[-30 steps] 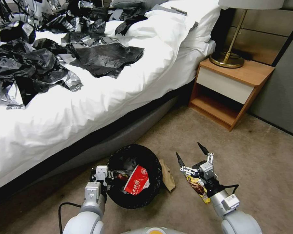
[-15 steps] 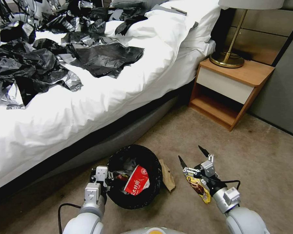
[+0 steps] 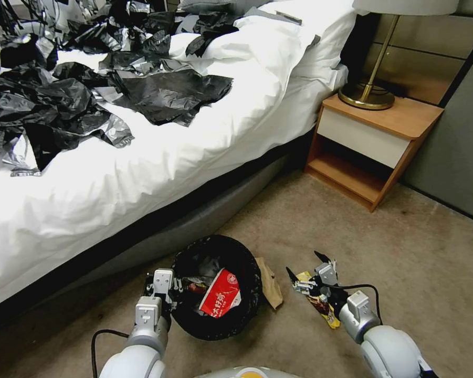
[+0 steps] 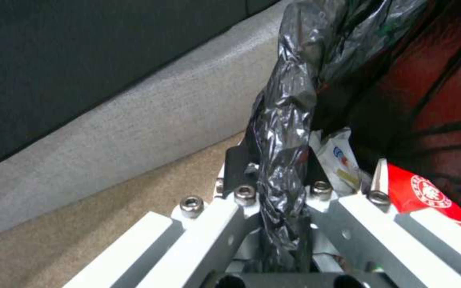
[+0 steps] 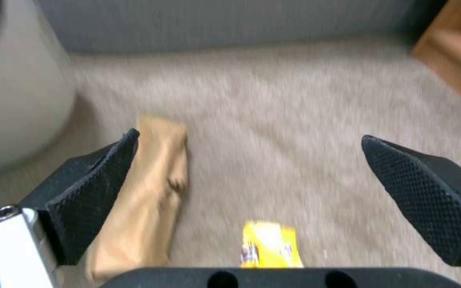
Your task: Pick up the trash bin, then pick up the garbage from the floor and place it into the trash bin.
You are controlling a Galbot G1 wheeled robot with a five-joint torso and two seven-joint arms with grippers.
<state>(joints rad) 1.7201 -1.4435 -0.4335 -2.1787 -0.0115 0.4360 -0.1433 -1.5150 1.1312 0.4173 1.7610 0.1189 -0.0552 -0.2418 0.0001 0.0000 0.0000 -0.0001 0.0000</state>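
The trash bin (image 3: 231,328), lined with a black bag, hangs just off the carpet beside the bed. My left gripper (image 3: 174,287) is shut on its rim, and the left wrist view shows the black liner (image 4: 289,100) pinched in the left gripper (image 4: 278,180). Inside lies a red-white wrapper (image 3: 220,299). My right gripper (image 3: 305,265) is open, low over a yellow wrapper (image 3: 323,310) on the floor. In the right wrist view the yellow wrapper (image 5: 270,244) lies between the wide-apart pads (image 5: 92,196). A brown paper bag (image 3: 270,283) lies between bin and gripper.
The bed's grey base (image 3: 205,215) runs close behind the bin. A wooden nightstand (image 3: 370,152) with a lamp (image 3: 372,89) stands at the right. Black plastic bags (image 3: 89,89) cover the white bedding. Open carpet (image 3: 430,273) lies to the right.
My right gripper has dropped lower and drawn back toward me over the yellow wrapper, still open. The left gripper and the bin have stayed put.
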